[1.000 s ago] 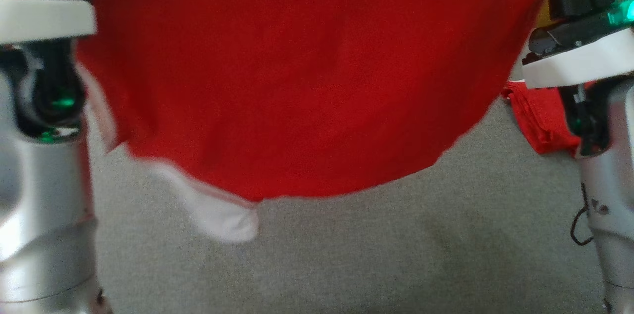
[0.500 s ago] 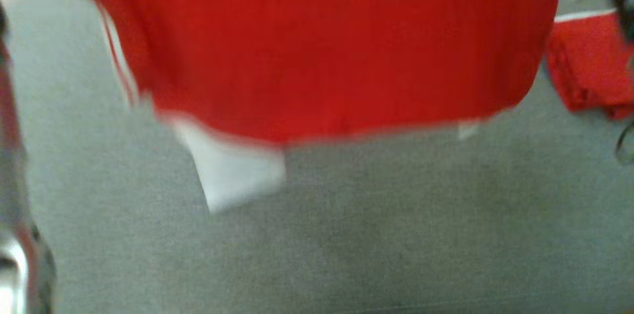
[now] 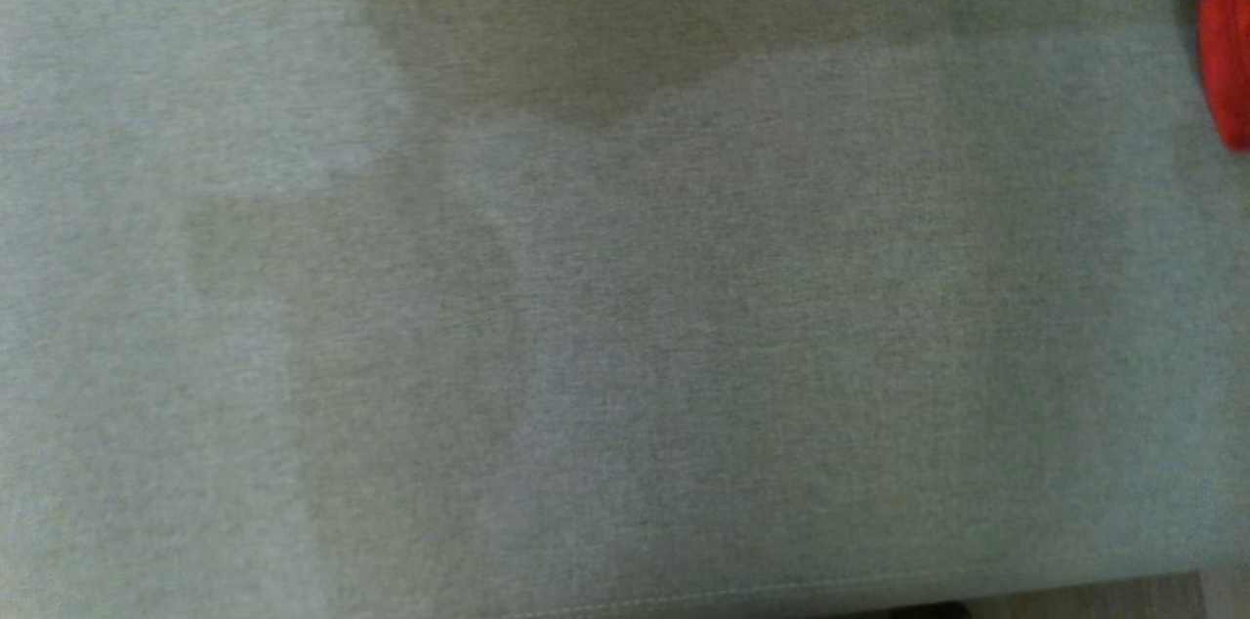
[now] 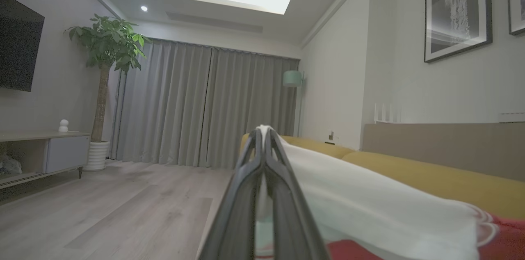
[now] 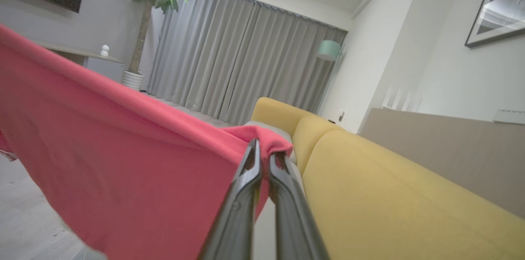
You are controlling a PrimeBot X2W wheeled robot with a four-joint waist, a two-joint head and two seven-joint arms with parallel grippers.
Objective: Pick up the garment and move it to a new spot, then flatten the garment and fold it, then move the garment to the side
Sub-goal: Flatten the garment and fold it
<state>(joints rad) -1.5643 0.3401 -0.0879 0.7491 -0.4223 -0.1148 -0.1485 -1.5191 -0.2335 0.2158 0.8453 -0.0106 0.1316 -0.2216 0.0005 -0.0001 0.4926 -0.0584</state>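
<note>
Since a second ago the head camera has swung off the hanging garment, which then filled the top of its frame. It now looks down on a grey cushion (image 3: 625, 307) with a bit of red cloth (image 3: 1221, 43) at the upper right edge. Held up between both arms, the garment (image 5: 123, 161) runs as a stretched red sheet from the right gripper (image 5: 264, 149) away to that gripper's left. Its corner is bunched over the fingertips, which are pinched together on the fabric. The left gripper (image 4: 264, 135) is likewise clamped on the garment's white part, which drapes from the tips down the gripper's right side, with red showing at lower right. A yellow sofa (image 5: 389, 194) lies to the right of the right gripper, and grey curtains (image 4: 205, 104) hang beyond both.
</note>
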